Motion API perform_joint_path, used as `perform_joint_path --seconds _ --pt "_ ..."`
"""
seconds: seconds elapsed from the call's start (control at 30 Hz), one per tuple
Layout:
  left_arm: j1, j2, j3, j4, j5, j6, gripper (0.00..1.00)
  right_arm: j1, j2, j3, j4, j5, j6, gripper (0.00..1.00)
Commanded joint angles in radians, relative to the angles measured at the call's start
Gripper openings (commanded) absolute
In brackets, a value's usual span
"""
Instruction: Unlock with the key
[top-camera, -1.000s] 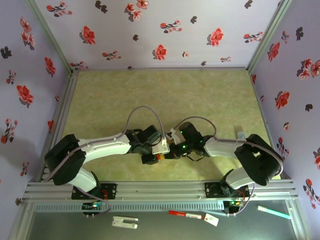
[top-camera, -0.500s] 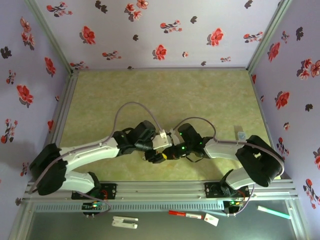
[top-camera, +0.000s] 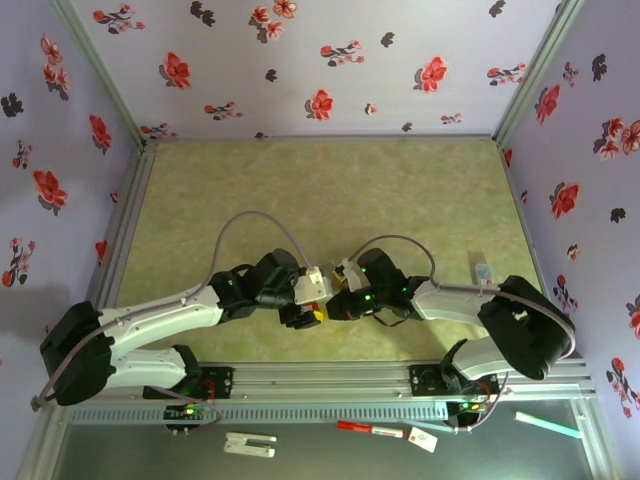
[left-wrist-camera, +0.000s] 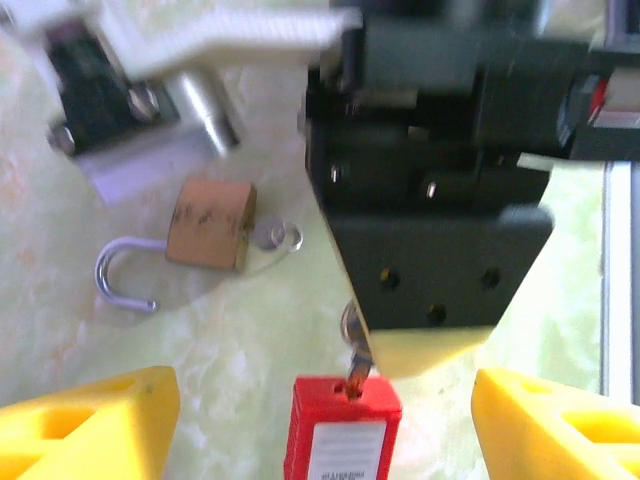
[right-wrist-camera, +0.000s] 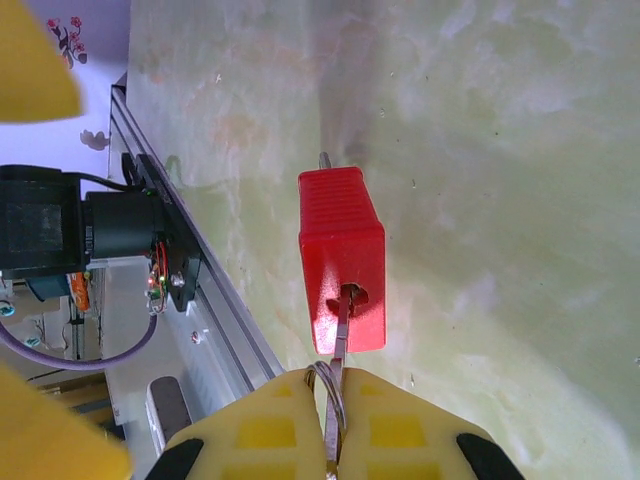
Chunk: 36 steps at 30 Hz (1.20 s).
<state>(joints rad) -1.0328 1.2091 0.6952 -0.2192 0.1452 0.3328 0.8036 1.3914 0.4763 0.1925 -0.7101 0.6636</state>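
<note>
A red padlock (right-wrist-camera: 342, 250) is held above the green table with the key (right-wrist-camera: 340, 325) pushed into its keyhole. My right gripper (right-wrist-camera: 335, 425) is shut on the key's head and ring, just behind the lock. In the left wrist view the red padlock (left-wrist-camera: 340, 430) sits between my left gripper's (left-wrist-camera: 320, 390) yellow fingers (left-wrist-camera: 95, 425), which stand wide open and apart from its sides. The key (left-wrist-camera: 356, 368) enters the lock's top from the right gripper's yellow tip. From above, the left gripper (top-camera: 300, 316) and the right gripper (top-camera: 333, 305) meet near the table's front edge.
A brass padlock (left-wrist-camera: 210, 222) with its shackle swung open lies just beyond the red one, a key ring beside it. The aluminium rail (top-camera: 320, 378) runs close in front of the grippers. A small blue-white object (top-camera: 483, 270) sits at the table's right side. Pens (top-camera: 370, 430) lie on the front ledge.
My left gripper has opened off the red padlock, and has risen. The right gripper stays shut on the key.
</note>
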Motion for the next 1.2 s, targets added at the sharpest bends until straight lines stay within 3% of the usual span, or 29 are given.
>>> perform_joint_path --seconds 0.0,0.27,0.5,1.07,1.17 --pt "-0.027 -0.025 -0.045 0.022 -0.106 0.026 0.78 0.005 -0.017 -0.015 -0.042 0.032 0.012 0.00" --pt "-0.139 0.080 -0.095 0.139 -0.369 -0.037 0.77 0.006 -0.006 -0.003 -0.033 0.022 0.018 0.00" --pt "-0.153 0.137 -0.118 0.246 -0.467 -0.022 0.76 0.005 0.000 -0.001 -0.028 0.004 0.025 0.00" --pt "-0.154 0.247 -0.129 0.299 -0.450 -0.036 0.61 0.006 -0.010 -0.021 -0.005 -0.002 0.043 0.00" --pt "-0.153 0.271 -0.119 0.300 -0.459 -0.031 0.51 0.006 -0.018 -0.025 -0.001 -0.003 0.047 0.00"
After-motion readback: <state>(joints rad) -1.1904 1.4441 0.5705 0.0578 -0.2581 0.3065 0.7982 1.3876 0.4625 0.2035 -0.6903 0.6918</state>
